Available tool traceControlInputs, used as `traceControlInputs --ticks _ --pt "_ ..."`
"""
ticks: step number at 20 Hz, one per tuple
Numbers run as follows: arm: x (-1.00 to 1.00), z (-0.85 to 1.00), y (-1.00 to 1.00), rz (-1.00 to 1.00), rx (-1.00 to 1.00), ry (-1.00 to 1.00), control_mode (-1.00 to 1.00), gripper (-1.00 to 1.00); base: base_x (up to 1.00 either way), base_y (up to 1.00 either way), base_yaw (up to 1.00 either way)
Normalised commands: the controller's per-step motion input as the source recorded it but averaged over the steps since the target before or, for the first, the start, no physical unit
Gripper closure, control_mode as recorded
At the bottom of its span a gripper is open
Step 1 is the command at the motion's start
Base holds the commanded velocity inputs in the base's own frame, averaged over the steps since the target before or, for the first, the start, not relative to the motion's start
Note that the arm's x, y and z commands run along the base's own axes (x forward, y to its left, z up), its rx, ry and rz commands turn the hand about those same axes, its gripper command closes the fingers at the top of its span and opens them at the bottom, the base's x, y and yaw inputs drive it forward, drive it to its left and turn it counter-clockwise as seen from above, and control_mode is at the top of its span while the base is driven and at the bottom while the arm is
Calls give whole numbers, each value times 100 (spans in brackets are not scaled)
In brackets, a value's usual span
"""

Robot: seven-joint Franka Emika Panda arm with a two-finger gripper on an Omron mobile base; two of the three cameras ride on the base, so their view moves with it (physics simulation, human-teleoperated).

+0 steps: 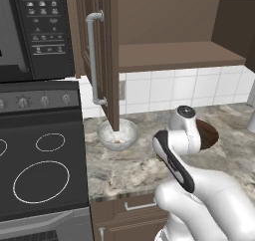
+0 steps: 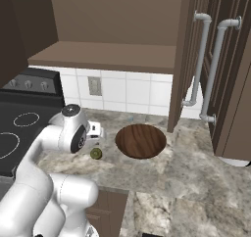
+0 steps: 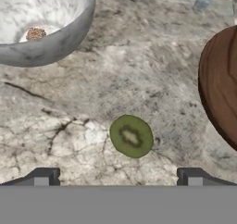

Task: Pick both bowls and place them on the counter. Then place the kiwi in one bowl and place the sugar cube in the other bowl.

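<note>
Hovering over the worktop (image 3: 92, 93), the gripper (image 3: 118, 177) has its jaws spread wide and holds nothing. The kiwi (image 3: 131, 136) lies on the worktop right beneath it, between both bowls and touching neither. The marbled bowl (image 3: 46, 28), to the kiwi's stove side, holds the sugar cube (image 3: 35, 33). The wooden bowl (image 2: 140, 140) sits near the kiwi's other side, under the open wall cupboard.

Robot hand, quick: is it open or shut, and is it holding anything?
Gripper: open, jaws wide apart, holding nothing; it hovers above the small green-brown kiwi half lying on the grey-beige marbled stone counter.
</note>
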Motion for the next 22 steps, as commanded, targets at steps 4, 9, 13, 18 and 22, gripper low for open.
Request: traceControlInputs --ticks 4,9,13,18,22 --pt "8 -22 0 0 0 7 -100 -100 0 0 0" --pt "10 -26 -2 0 0 6 -100 -100 0 0 0" --pt "5 -24 -2 0 0 2 -100 -100 0 0 0" --pt "5 -24 -8 0 0 1 -100 -100 0 0 0" --pt "6 -20 -5 0 0 1 -100 -100 0 0 0"
